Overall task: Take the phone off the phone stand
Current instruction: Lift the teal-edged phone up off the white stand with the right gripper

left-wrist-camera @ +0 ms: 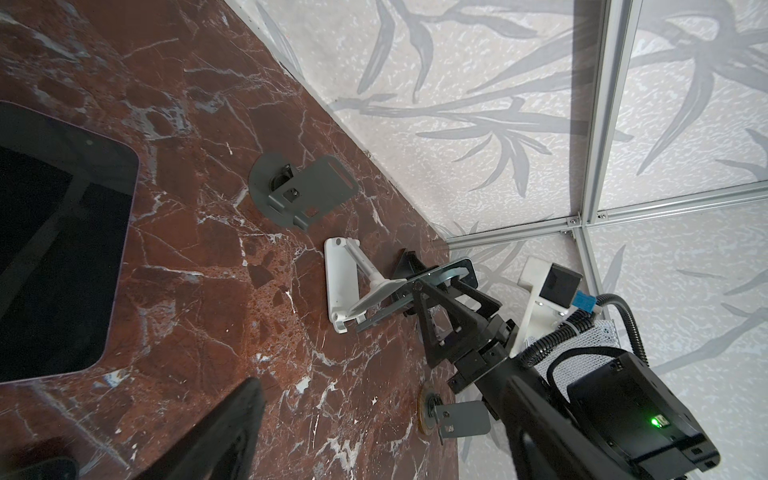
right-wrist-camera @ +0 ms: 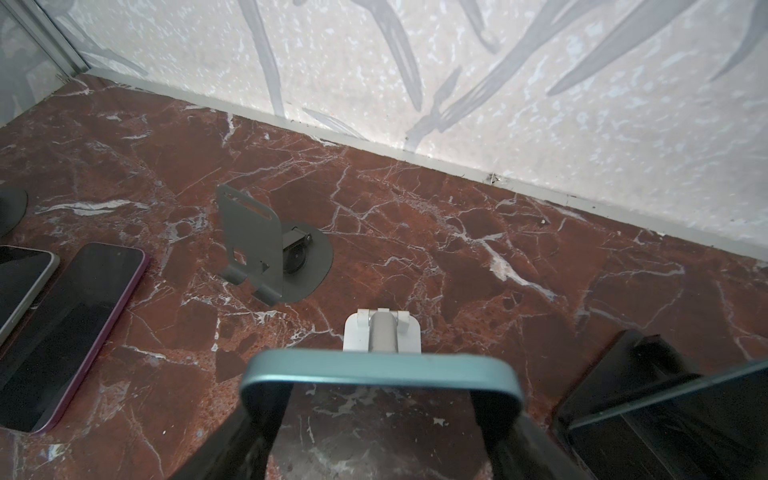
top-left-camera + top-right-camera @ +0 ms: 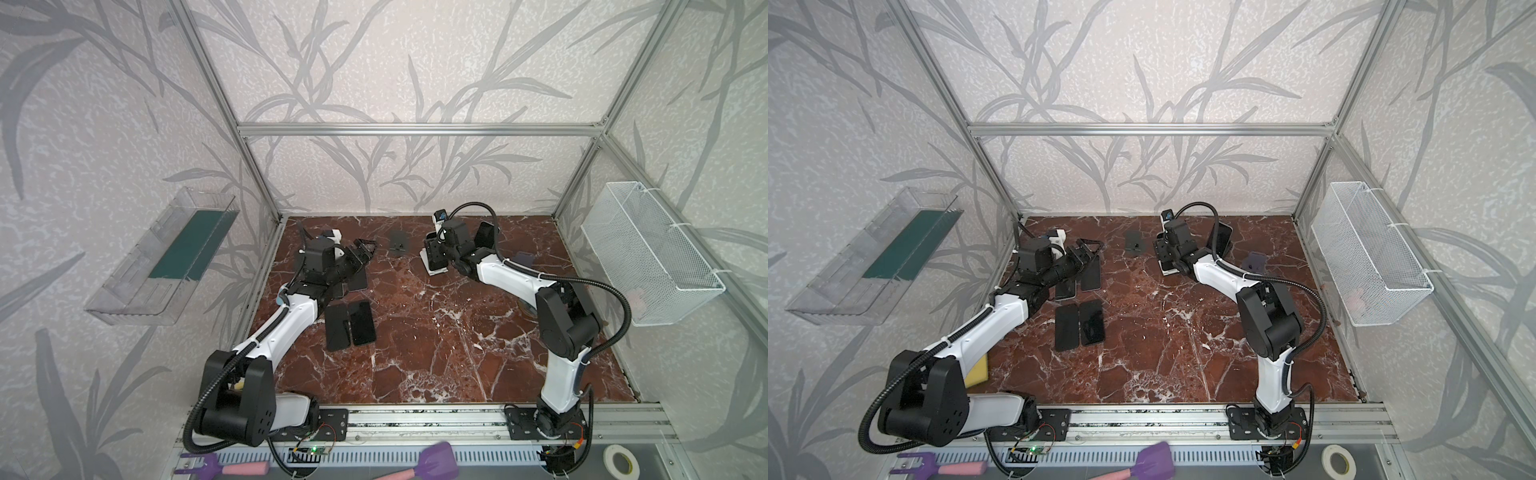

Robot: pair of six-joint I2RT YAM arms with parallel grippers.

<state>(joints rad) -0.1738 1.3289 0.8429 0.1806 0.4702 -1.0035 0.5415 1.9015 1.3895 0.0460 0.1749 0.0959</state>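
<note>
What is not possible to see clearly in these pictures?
Right wrist view: the teal phone shows only its top edge and glossy face; it hides the white stand's lip.
Top views: the right arm covers that phone.
Top views: the left arm covers some flat phones; count unclear.

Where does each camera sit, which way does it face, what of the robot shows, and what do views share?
Top views: high over the front rail, looking down and back across the table; left arm and right arm whole.
Left wrist: on the left arm, facing the right end effector gripping the phone; own fingers show.
Right wrist: on the right arm, looking down past own fingers and phone to the white stand.
Shared: every view shows the grey stand.
</note>
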